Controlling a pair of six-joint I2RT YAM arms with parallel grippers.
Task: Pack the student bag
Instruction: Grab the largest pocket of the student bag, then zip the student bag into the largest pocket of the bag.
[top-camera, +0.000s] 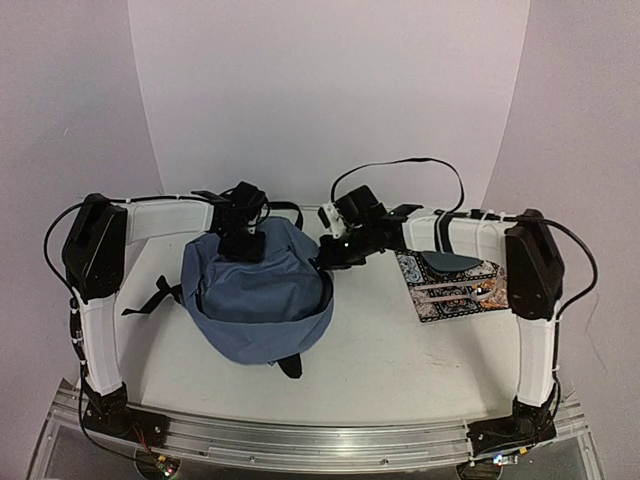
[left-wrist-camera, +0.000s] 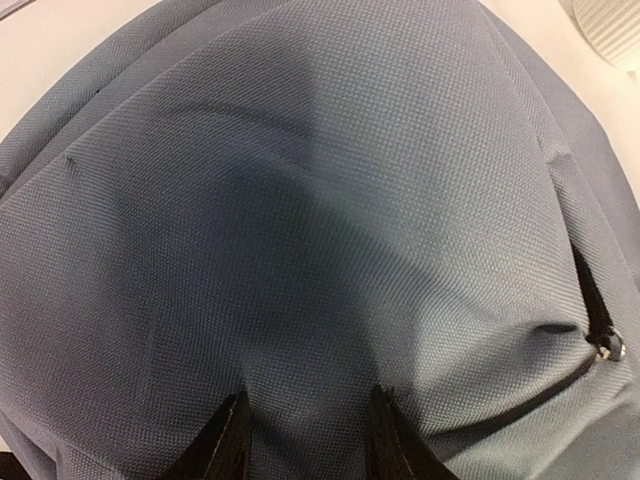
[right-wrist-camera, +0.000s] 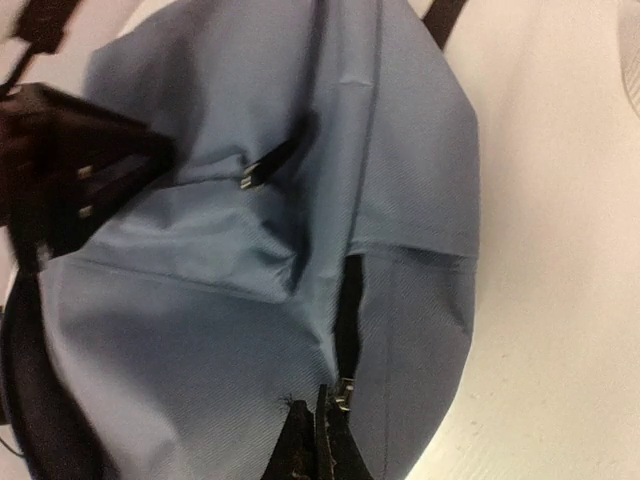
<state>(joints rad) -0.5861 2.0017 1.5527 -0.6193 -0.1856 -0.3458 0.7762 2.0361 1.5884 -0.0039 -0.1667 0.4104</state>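
The student bag (top-camera: 260, 295) is a big slate-blue backpack lying in the middle-left of the table, and it fills the left wrist view (left-wrist-camera: 300, 200). My left gripper (top-camera: 243, 243) sits on its far top side, jaws open, with the fingertips (left-wrist-camera: 236, 420) resting on the fabric and nothing between them but cloth. My right gripper (top-camera: 328, 258) is at the bag's right edge. In the right wrist view it (right-wrist-camera: 322, 415) is shut on the zipper pull beside the metal slider (right-wrist-camera: 343, 393), at the end of a short open slit of zipper (right-wrist-camera: 347, 310).
A patterned flat case (top-camera: 450, 290) lies at the right under the right arm, with a dark teal item (top-camera: 450, 262) and pens on it. Black straps (top-camera: 150, 297) trail from the bag's left side and front. A second zipper pull (left-wrist-camera: 605, 350) shows on the bag.
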